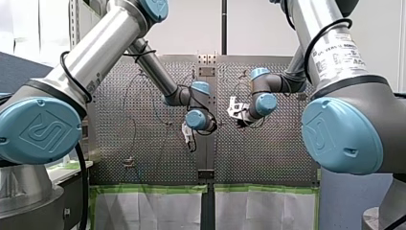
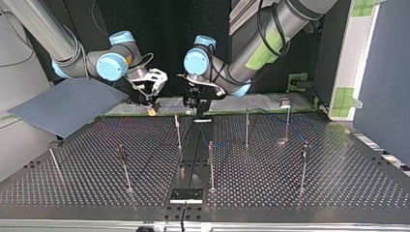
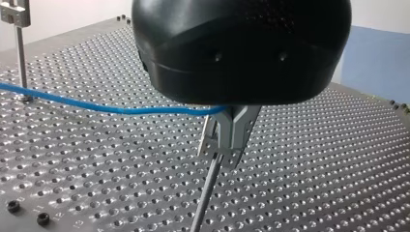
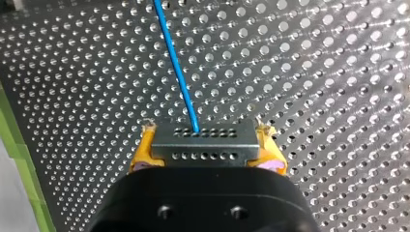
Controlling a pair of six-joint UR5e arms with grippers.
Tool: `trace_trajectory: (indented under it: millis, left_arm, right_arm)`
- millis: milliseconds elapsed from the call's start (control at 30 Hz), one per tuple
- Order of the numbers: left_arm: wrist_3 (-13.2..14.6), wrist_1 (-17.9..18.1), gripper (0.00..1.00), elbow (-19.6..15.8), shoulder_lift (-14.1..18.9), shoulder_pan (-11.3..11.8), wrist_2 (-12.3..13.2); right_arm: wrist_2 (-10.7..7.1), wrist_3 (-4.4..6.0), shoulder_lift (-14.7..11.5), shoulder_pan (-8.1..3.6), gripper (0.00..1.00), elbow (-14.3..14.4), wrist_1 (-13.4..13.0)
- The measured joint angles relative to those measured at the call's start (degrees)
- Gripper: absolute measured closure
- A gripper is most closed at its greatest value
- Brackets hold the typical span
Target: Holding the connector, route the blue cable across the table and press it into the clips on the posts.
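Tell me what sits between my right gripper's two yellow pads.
The connector, a grey block clamped by both pads; the blue cable leaves its far face over the perforated table. The right wrist view shows it.

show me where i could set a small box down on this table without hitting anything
By the top view, the grey perforated table is bare in its near right corner, outside the rightmost thin metal post, and between the leftmost post and the next post. The far middle is crowded: my left pincer, my right pincer and the blue cable.
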Motion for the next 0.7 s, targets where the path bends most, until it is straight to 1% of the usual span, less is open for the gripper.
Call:
trace_trajectory:
  millis: [133,267,400,567,700]
  left_arm:
    - [-0.3,0.7,1.00,0.3,-0.5,0.5,0.6]
    - [-0.4,0.8,1.00,1.8,-2.1,1.1,1.4]
    - [-0.6,0.4,1.00,3.5,-3.3,1.5,2.0]
    - [-0.7,0.0,1.00,5.5,-3.9,2.2,2.2]
    - [-0.7,-0.2,1.00,6.3,-4.1,2.9,2.5]
  right_arm:
    - [-0.86,0.11,0.9,-0.64,1.00,-0.2,-0.4]
    - [-1.41,0.14,1.7,-1.25,1.00,-0.7,-0.6]
    - [-2.06,0.23,1.9,-1.84,1.00,-1.3,-0.6]
    - [-2.67,0.32,2.0,-2.70,1.00,-2.1,-0.6]
    - [-2.97,0.39,2.4,-3.36,1.00,-2.5,-0.6]
